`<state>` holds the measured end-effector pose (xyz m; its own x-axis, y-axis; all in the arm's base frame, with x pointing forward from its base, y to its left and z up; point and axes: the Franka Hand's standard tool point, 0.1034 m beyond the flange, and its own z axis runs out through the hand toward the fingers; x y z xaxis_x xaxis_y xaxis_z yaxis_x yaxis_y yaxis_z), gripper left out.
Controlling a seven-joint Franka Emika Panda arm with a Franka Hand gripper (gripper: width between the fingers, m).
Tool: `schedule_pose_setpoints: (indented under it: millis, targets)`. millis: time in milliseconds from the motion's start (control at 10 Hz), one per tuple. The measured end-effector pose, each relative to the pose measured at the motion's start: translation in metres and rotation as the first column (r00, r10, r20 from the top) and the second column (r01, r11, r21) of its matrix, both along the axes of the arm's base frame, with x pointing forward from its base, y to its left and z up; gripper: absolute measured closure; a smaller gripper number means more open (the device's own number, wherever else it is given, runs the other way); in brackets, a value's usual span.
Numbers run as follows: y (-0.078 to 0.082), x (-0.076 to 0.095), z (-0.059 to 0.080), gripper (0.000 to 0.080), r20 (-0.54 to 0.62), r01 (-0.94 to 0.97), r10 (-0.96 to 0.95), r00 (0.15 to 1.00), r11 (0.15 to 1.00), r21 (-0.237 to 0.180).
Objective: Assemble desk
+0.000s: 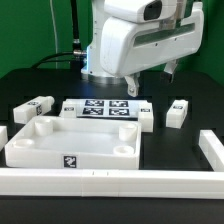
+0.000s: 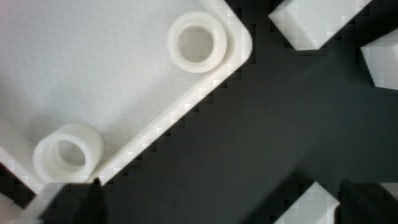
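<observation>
Although every part lies within reach, the assembly is, as far as the views show, at its very start: no leg stands in any socket. The desk top (image 1: 70, 143) rests flat on the black table (image 1: 185, 140) toward the exterior view's left, rim upward, just in front of the marker board (image 1: 100, 108). The wrist view looks down on one edge of it, and the two round sockets (image 2: 205, 45) seen there are both empty.

Four loose legs show plainly in the exterior view. The left leg (image 1: 35, 107) lies beyond the top's far left corner, and another lies just beside the marker board's right end. The right leg (image 1: 178, 113) is further to the exterior view's right, apart from the others. The fourth lies at the marker board's left end.

The gripper (image 1: 150, 80) hangs above the table near the marker board's right end, its jaws spread wide and holding nothing. One dark finger (image 2: 71, 203) shows in the wrist view just off the top's edge, touching no part. The long white rail (image 1: 110, 180) edges the table in front.

What is left, by my judgement, is the whole job — each leg must be picked up, brought to a corner socket and seated home, four times over.
</observation>
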<state>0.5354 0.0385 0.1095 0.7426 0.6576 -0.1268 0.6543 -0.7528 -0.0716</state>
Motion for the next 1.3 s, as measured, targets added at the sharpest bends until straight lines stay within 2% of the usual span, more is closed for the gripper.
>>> schedule_pose_setpoints:
  millis: [600, 700, 800, 1000, 1300]
  targets:
    - [0.000, 0.000, 0.000, 0.0150, -0.002, 0.000, 0.000, 1.000, 1.000, 0.000]
    - [-0.003, 0.002, -0.002, 0.0150, 0.029, -0.092, 0.091, 0.995, 0.996, 0.015]
    - [-0.014, -0.003, -0.009, 0.0150, 0.075, -0.207, 0.204, 0.976, 0.978, 0.026]
    - [-0.034, -0.015, -0.018, 0.0150, 0.065, -0.395, 0.392, 0.918, 0.917, 0.048]
    - [-0.037, -0.016, -0.020, 0.0150, 0.061, -0.390, 0.387, 0.920, 0.919, 0.050]
